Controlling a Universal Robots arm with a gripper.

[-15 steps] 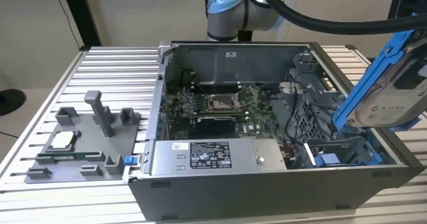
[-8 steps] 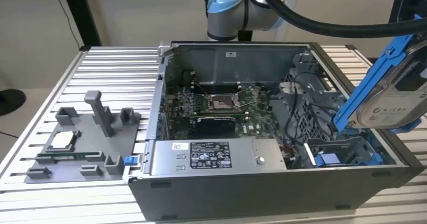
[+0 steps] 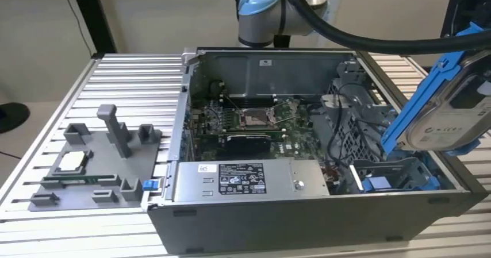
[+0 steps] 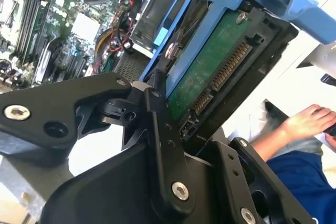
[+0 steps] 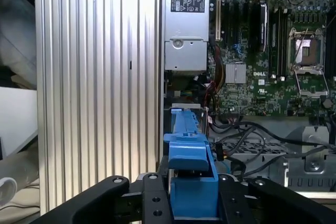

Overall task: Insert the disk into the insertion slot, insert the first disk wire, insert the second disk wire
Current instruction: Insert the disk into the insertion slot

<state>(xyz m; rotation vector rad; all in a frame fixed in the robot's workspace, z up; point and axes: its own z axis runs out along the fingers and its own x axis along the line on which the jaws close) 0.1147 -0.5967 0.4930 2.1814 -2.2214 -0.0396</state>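
The tool [image 5: 193, 203] is clamped on the disk [image 3: 451, 117], holding it tilted and clear above the insertion slot [image 3: 392, 174], probably to line it up with the bay.

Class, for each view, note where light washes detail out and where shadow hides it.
Exterior view: the computer case is dim inside, the ribbed table around it bright. Second wrist view: the background beside the disk is washed out white. First wrist view: glare streaks the table, and the gripper shut on the disk is nearly black.
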